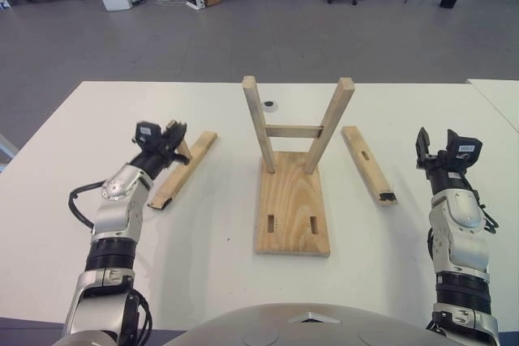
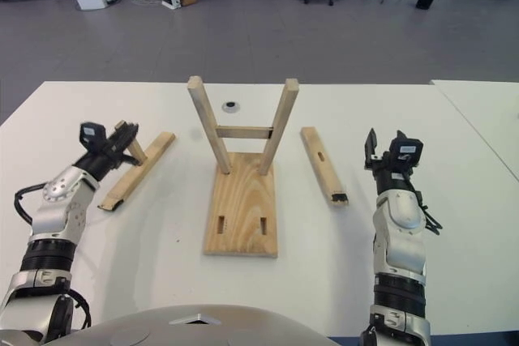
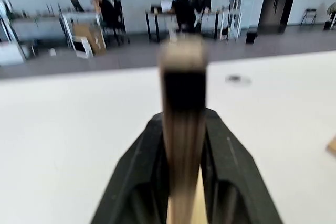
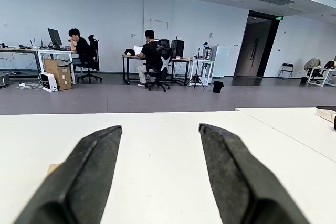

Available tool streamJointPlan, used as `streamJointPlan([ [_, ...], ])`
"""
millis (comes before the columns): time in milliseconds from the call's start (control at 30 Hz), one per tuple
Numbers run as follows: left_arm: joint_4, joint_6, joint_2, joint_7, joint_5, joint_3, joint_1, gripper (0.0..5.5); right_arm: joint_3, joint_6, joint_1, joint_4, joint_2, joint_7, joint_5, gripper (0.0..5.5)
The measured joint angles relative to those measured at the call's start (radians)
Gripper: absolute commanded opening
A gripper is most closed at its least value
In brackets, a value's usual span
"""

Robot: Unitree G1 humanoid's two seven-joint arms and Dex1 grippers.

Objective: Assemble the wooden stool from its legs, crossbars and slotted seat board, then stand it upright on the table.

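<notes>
The slotted seat board lies flat mid-table. Two legs stand up from its far end, joined by a crossbar. Two slots at its near end are bare. One loose leg lies to the left of the board, another to the right. My left gripper is shut on a short crossbar, upright over the left loose leg. My right gripper hovers right of the other loose leg, open, with nothing between its fingers.
A small dark round fitting sits in the white table behind the upright legs. A second table adjoins at the far right. Free room lies in front of the board and along both sides.
</notes>
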Motion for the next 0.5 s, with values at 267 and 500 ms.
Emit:
streamJointPlan([
  [267, 0.068, 0.023, 0.033, -0.023, 0.060, -0.007, -0.074, 2.48, 0.005, -0.013, 0.030, -0.006, 0.014, -0.002, -0.003, 2.74],
  [500, 0.037, 0.241, 0.144, -0.198, 0.102, -0.099, -0.192, 3.50, 0.005, -0.014, 0.082, -0.052, 0.057, -0.027, -0.003, 2.74],
])
